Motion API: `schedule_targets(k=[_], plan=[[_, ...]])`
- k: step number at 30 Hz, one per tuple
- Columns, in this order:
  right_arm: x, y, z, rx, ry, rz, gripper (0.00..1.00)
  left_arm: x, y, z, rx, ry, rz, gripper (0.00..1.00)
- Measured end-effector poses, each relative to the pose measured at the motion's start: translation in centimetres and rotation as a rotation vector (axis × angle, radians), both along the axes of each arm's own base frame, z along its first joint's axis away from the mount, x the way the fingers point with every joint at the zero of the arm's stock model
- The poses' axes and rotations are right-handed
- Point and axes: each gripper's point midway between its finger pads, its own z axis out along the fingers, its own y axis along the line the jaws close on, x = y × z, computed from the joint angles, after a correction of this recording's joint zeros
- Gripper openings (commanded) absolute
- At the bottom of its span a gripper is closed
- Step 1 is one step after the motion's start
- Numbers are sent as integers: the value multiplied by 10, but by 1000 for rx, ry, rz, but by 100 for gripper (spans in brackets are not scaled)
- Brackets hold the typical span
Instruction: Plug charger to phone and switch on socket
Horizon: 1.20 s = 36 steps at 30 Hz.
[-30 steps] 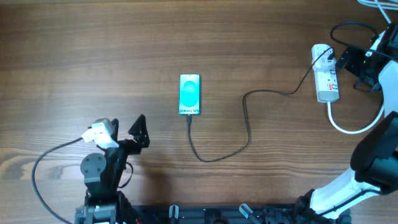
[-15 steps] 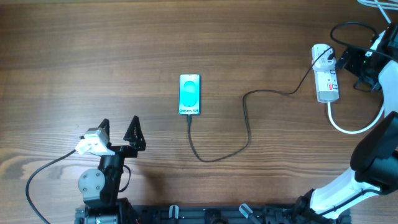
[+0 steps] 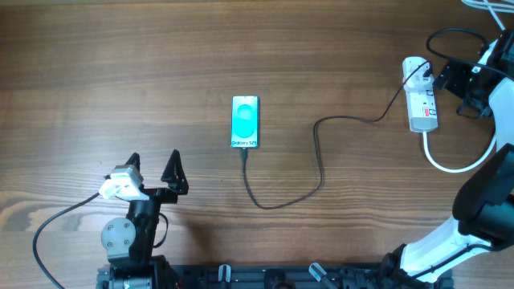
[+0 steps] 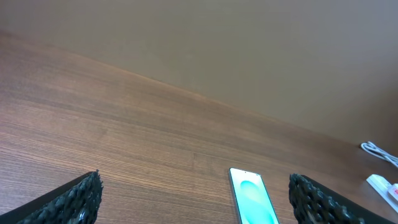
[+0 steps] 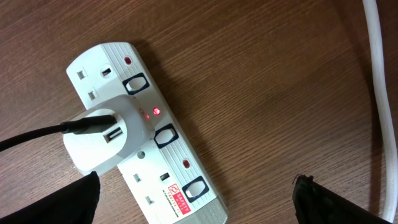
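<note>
The phone (image 3: 245, 121) lies face up mid-table with its teal screen lit, and it also shows in the left wrist view (image 4: 252, 198). The charger's black cable (image 3: 318, 164) runs from the phone's near end, where its tip touches the phone, over to the socket (image 3: 421, 104). In the right wrist view the cable (image 5: 37, 137) enters a white adapter (image 5: 106, 140) plugged into the socket (image 5: 186, 180), and a small red light (image 5: 155, 111) glows beside it. My right gripper (image 5: 196, 210) is open just above the socket. My left gripper (image 3: 152, 164) is open and empty, left of the phone and nearer the front.
The socket's thick white cord (image 3: 450, 168) loops toward the front beside my right arm (image 3: 482, 201) and shows at the right in the right wrist view (image 5: 379, 93). My left arm's base (image 3: 124, 237) and its black cable sit at the front left.
My left gripper has swung slightly left and up, away from the phone, then stopped. The right arm, the phone, the cable and the socket have not moved.
</note>
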Motion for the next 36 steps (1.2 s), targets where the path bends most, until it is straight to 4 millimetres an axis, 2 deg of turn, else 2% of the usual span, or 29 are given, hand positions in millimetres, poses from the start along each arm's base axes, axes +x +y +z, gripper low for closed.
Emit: schedule_targets(k=[24, 26, 28, 31, 32, 33, 35, 36], plan=[[1, 1, 0, 0, 0, 3, 100, 0, 0, 0, 0, 0, 0, 100], [1, 3, 5, -4, -9, 6, 100, 0, 0, 0, 0, 0, 0, 100], [0, 7, 25, -20, -45, 14, 100, 0, 0, 0, 0, 0, 0, 100], [1, 23, 87, -76, -178, 47, 100, 0, 0, 0, 0, 0, 0, 100], [-1, 35, 116, -101, -243, 69, 100, 0, 0, 0, 0, 0, 0, 100], [-3, 45, 137, -116, -289, 91, 100, 0, 0, 0, 0, 0, 0, 100], [-7, 68, 170, -138, -368, 135, 100, 0, 0, 0, 0, 0, 0, 100], [-9, 76, 180, -143, -392, 151, 100, 0, 0, 0, 0, 0, 0, 100]])
